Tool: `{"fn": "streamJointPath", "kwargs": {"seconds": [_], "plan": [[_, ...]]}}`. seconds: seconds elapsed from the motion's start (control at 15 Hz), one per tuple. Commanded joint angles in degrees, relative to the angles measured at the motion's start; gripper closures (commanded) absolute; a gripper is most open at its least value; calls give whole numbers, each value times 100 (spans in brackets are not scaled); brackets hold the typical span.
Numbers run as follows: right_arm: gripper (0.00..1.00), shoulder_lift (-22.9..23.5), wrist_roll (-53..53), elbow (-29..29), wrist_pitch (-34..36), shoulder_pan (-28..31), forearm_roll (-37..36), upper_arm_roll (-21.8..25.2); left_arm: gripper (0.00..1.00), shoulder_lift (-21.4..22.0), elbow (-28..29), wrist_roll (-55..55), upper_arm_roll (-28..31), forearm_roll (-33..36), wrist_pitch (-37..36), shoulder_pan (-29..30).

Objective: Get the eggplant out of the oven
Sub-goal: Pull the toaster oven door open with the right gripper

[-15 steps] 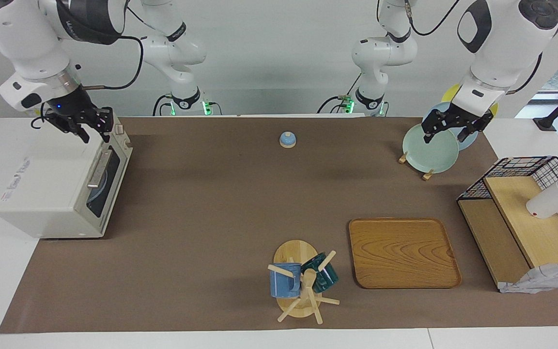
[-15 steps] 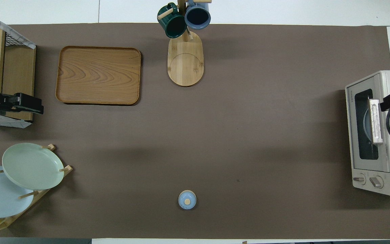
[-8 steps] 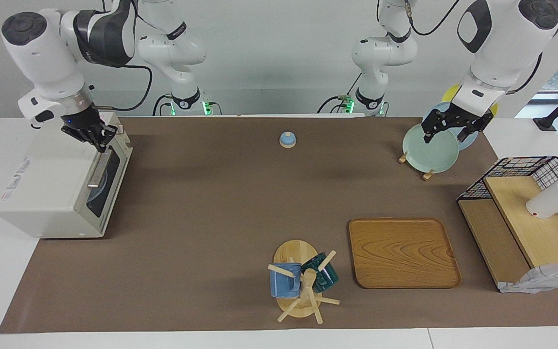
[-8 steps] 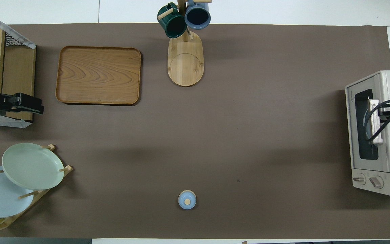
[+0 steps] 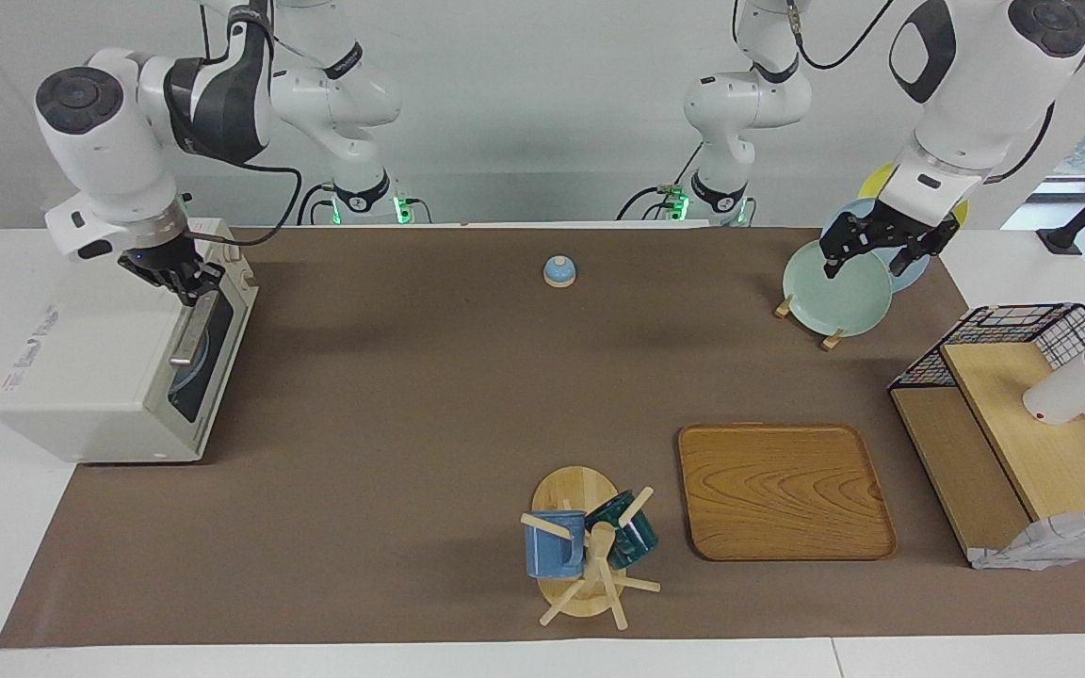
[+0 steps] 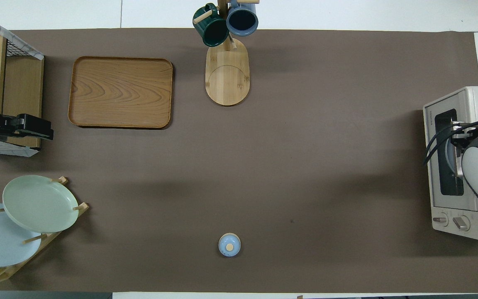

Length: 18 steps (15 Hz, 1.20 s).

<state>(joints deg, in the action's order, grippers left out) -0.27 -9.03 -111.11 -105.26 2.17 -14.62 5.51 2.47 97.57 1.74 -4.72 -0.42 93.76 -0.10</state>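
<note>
The cream-white oven (image 5: 81, 377) stands at the right arm's end of the table, and it also shows in the overhead view (image 6: 477, 99). Its dark glass door (image 5: 196, 372) is closed. A light blue plate (image 5: 186, 384) shows dimly through the glass. The eggplant is hidden. My right gripper (image 5: 186, 282) points down near the middle of the metal bar handle (image 5: 186, 337), right at the door's top edge. In the overhead view the right gripper (image 6: 457, 132) covers part of the handle. My left gripper (image 5: 867, 252) is open and empty, and it waits in the air near the plate rack.
A plate rack (image 5: 834, 287) with green, blue and yellow plates and a wire-mesh wooden shelf (image 5: 1023, 443) with a white cup (image 5: 1065, 391) are at the left arm's end. A wooden tray (image 5: 785, 490), a mug tree (image 5: 590, 551) and a small blue lid (image 5: 558, 271) sit mid-table.
My right gripper has come down from above the oven's top corner to the door handle and turned to point downward. The left arm has not moved. The door stays closed.
</note>
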Motion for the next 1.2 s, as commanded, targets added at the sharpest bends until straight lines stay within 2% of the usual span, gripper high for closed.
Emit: {"fn": "streamJointPath", "kwargs": {"seconds": [0.0, 0.33, 0.53, 0.73, 1.13], "plan": [[100, -78, -117, -191, -152, 152, -93, -76, 0, 78, -1, -51, -38, -37, -77, 80], [100, -78, -248, -463, -529, 56, 56, -93, 0, 78, -1, -51, -38, -37, -77, 80], [100, -78, -494, -955, -1311, -208, 258, -94, 0, 78, -1, -51, -38, -37, -77, 80], [100, 193, -477, -1018, -1742, -261, 311, -102, 0, 78, -1, -42, -38, -37, -77, 80], [100, 799, -433, -1097, -2542, -296, 890, -111, 0, 78, -1, -51, -38, -37, -78, 80]]}}
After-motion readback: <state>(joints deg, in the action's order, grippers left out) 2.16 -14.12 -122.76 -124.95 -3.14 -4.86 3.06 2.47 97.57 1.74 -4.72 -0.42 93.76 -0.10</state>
